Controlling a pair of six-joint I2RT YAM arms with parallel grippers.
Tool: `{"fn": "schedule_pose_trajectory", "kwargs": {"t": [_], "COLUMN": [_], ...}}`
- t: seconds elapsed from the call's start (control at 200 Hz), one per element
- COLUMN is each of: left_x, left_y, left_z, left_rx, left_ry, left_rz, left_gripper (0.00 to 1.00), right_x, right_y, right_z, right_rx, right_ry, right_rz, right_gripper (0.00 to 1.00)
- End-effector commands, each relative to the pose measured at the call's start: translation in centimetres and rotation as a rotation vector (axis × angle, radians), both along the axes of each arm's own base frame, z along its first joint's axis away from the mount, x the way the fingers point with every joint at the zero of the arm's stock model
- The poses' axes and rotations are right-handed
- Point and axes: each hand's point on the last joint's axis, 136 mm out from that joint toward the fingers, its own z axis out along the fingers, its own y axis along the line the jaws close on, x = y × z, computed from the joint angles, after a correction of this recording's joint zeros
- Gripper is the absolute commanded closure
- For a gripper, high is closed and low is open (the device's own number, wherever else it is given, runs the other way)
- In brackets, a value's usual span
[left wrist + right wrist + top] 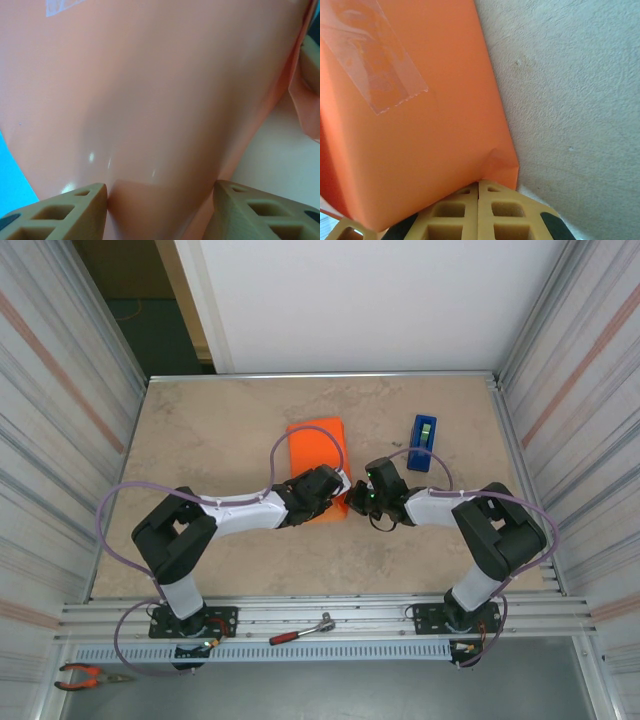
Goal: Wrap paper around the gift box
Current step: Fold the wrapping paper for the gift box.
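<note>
As the left pincer point(160, 200) grips, the paper point(150, 100) (taped) fills it.

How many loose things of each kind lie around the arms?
Orange paper parcel: 1
Blue tape dispenser: 1
Ratchet: 1
Pliers: 1
Total: 4
</note>
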Motion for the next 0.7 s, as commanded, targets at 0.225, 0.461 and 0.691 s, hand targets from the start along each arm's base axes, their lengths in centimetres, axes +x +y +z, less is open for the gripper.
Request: {"fn": "schedule_pose_trajectory", "kwargs": {"t": [0.225,0.461,0.691], "left_x": [-1.8,-1.8,-1.9], "left_y": [1.1,1.0,1.0], "left_z": [-3.7,-3.8,-3.7], "left_rx": [0.081,0.081,0.081], "left_ry": [0.093,0.096,0.097], "left_rz": [-0.022,-0.024,-0.025], "left_gripper": [0.43,0.44,0.44], "right_x": [0.5,0.7,0.8], "right_y": [1.0,2.0,2.8], "right_z": [0.7,0.8,0.5], "right_rx": [0.046,0.081,0.134], "right_ry": [-0.036,-0.073,-0.103], "right_rz": [-0.01,-0.013,-0.031], "right_gripper": [1.0,1.0,1.0]}}
